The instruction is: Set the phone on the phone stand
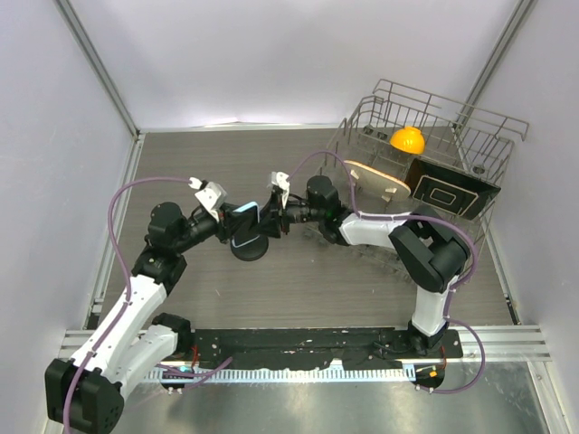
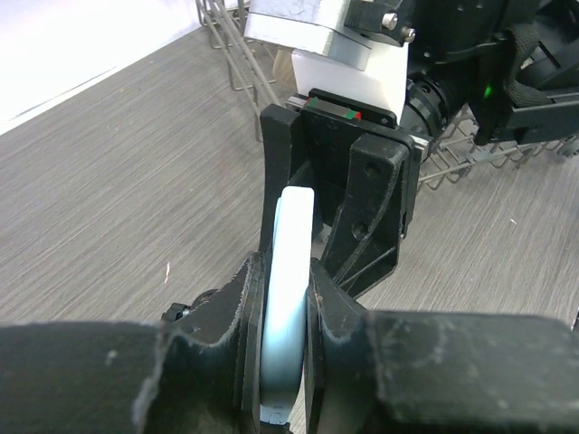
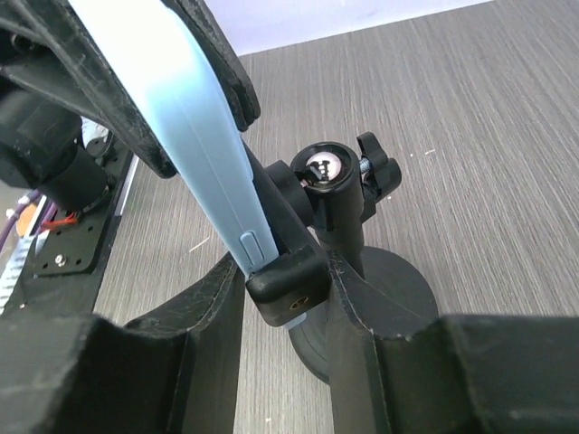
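Left gripper (image 2: 285,307) is pinched tight on the phone (image 2: 291,235), which it holds edge-on with the blue case edge toward me. Right gripper (image 3: 285,276) has its jaws narrow around the clamp (image 3: 288,297) of the phone stand (image 3: 330,190), where the phone's end sits. I can't tell if they press it. The disc base (image 3: 398,289) rests on the wood-grain table (image 3: 488,136).

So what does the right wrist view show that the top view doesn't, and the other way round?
Right wrist only: the stand's clamp at the end of the phone, the right fingers on either side of it, and the ball joint. Top only: both arms whole, and the rack with an orange item. Both: the phone held in the left gripper, and the stand's base.
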You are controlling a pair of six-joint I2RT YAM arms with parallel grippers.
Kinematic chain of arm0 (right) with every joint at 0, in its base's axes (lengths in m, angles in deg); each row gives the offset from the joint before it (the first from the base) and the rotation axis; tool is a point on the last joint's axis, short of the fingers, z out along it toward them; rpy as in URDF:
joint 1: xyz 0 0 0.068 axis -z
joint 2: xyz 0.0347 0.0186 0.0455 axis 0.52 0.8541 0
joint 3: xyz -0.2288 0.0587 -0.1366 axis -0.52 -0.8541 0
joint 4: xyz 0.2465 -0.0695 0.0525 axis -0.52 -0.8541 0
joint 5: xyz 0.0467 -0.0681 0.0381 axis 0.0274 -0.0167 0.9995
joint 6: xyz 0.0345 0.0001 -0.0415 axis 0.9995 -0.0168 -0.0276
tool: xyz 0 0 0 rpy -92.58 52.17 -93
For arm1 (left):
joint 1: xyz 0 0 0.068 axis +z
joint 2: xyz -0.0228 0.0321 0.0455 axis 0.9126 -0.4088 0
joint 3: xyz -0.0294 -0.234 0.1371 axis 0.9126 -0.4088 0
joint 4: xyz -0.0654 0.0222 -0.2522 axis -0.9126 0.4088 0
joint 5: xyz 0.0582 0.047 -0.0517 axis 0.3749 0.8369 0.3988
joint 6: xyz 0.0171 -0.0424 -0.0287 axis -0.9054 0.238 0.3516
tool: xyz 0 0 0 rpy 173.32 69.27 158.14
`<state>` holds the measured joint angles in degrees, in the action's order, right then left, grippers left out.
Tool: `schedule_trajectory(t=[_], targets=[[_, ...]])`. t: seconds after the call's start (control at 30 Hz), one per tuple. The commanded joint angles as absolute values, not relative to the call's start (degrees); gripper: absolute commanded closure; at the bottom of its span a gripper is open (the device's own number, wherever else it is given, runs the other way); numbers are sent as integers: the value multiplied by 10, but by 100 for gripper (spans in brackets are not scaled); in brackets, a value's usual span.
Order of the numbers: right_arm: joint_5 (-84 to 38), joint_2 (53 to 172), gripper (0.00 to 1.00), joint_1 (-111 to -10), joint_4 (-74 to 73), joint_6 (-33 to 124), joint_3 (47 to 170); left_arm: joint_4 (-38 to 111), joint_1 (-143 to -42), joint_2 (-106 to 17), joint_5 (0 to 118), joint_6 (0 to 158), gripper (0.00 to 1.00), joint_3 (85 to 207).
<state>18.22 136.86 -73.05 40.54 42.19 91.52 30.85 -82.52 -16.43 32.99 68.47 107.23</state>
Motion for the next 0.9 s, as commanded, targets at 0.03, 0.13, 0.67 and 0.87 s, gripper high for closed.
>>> schedule_trajectory(t=[0.03,0.13,0.67,0.87], targets=[[16,1360,99,-749,526,490,928,233,-821,-158,438,723,100,1078],[18,1350,52,-748,531,490,920,222,-820,-159,435,732,100,1074],[9,1226,23,-639,528,481,810,233,-820,-168,475,742,100,1082],[47,1239,25,-633,528,497,820,221,-821,-183,436,754,100,1094]])
